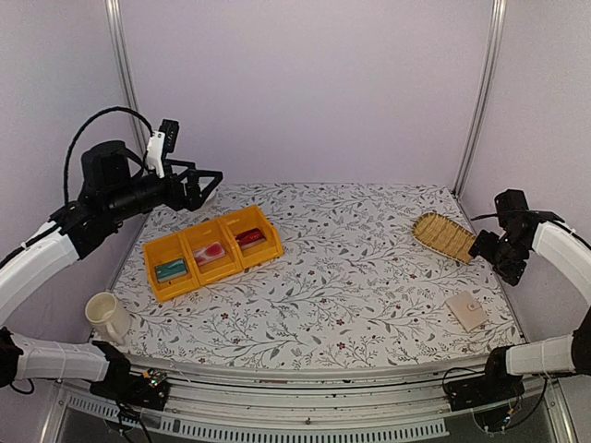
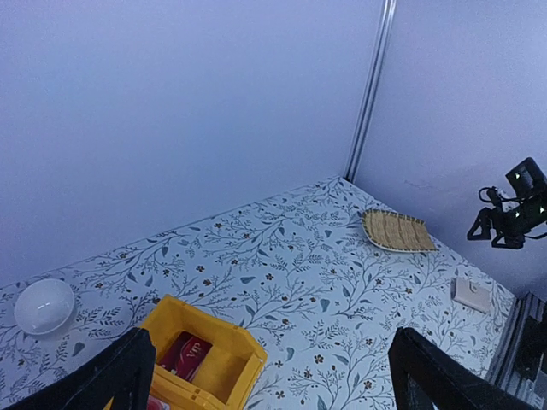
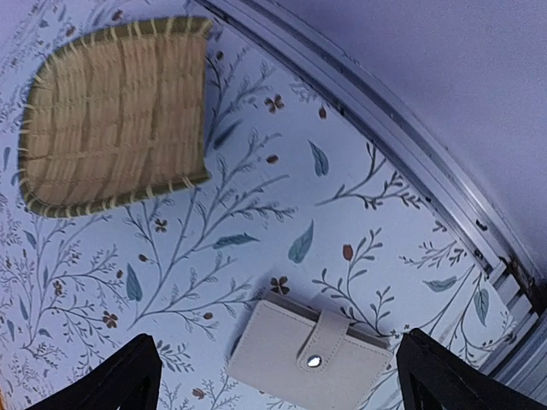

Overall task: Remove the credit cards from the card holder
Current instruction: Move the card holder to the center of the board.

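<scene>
Top view: three yellow bins (image 1: 211, 251) sit on the tabletop (image 1: 360, 277). There is one small packet-like item in each: teal, pink and red. One whitish card holder (image 1: 466, 311) lies near the right front corner.

Left wrist view: the left tool (image 2: 272, 342) is up high, wide open and empty.

Right wrist view: the right tool (image 3: 278, 354) points down over the snapped-shut card holder. It is wide open and holds nothing.

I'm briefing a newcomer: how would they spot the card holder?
Look at the right side of the floral table, near its front edge. There, nearer than the woven basket, lies the card holder: small, flat, beige and closed by a tab with a round snap, where the basket is larger, ribbed straw.
</scene>
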{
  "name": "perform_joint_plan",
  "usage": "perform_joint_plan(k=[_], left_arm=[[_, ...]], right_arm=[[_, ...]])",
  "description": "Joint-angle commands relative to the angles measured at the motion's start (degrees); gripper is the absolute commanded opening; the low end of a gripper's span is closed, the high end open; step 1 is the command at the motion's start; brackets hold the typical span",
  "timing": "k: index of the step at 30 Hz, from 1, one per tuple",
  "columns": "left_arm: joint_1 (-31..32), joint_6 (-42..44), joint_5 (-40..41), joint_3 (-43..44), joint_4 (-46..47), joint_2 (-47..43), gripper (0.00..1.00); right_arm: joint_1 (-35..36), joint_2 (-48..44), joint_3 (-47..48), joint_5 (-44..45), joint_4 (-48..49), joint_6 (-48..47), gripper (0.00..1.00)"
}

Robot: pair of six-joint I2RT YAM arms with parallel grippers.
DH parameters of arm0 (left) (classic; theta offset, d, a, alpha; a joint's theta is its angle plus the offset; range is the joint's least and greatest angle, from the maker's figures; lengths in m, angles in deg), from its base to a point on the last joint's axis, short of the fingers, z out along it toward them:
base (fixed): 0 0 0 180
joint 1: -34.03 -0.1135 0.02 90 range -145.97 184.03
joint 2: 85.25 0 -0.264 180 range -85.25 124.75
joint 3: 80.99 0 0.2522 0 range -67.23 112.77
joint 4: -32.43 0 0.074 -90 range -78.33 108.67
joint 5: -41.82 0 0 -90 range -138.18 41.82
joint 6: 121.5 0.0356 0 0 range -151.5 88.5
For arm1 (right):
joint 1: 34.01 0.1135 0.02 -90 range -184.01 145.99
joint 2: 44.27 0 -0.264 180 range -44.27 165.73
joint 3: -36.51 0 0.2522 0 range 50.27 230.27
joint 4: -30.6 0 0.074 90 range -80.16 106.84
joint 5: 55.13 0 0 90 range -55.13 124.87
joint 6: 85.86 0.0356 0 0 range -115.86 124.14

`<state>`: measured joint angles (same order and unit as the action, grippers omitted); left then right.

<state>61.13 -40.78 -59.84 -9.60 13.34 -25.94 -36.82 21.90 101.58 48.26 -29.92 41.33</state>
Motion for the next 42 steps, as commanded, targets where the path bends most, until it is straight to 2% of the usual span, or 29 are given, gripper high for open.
perform_joint_plan(k=[1, 6, 11, 16, 18, 21, 26, 32, 36, 39, 42], left_arm=[[1.7, -0.5, -6.3, -0.1, -1.6, 1.5, 0.98], [2.4, 1.5, -5.7, -3.4, 1.7, -2.0, 0.98], [2.5, 2.8, -3.8, -7.7, 5.4, -6.0, 0.98], [3.0, 3.1, -4.3, -7.7, 5.7, -5.4, 0.98], [3.3, 3.3, -4.2, -7.5, 5.7, -4.7, 0.98], [3.7, 3.8, -3.9, -6.8, 5.6, -3.8, 0.98], [4.3, 4.5, -3.6, -5.3, 4.7, -2.5, 0.98], [4.7, 4.6, -3.3, -4.6, 4.3, -1.9, 0.98], [4.9, 4.9, -3.2, -4.6, 4.2, -1.7, 0.98], [5.2, 5.3, -2.9, -4.7, 4.1, -1.8, 0.98], [5.5, 5.8, -2.3, -4.9, 4.1, -1.9, 0.98]], right_arm=[[-2.0, 5.0, -5.0, -6.0, -6.3, 7.8, 0.99], [-5.8, 10.5, -9.2, -6.6, -6.6, 14.0, 0.99], [-5.9, 13.1, -11.0, -9.3, 0.6, 16.3, 0.99], [-5.9, 14.2, -13.6, -13.7, 7.8, 15.1, 0.99], [-5.7, 12.8, -16.6, -18.7, 10.4, 17.3, 0.95], [-3.9, 10.2, -21.5, -23.2, 13.6, 22.5, 0.82], [3.0, 9.0, -24.1, -26.4, 16.5, 30.7, 0.65], [18.7, 14.2, -18.0, -28.1, 14.2, 36.8, 0.64], [28.8, 18.9, -13.0, -30.8, 16.7, 43.9, 0.65], [34.6, 23.7, -5.4, -29.4, 14.9, 46.9, 0.67], [38.4, 27.5, 2.9, -27.0, 10.2, 45.6, 0.69]])
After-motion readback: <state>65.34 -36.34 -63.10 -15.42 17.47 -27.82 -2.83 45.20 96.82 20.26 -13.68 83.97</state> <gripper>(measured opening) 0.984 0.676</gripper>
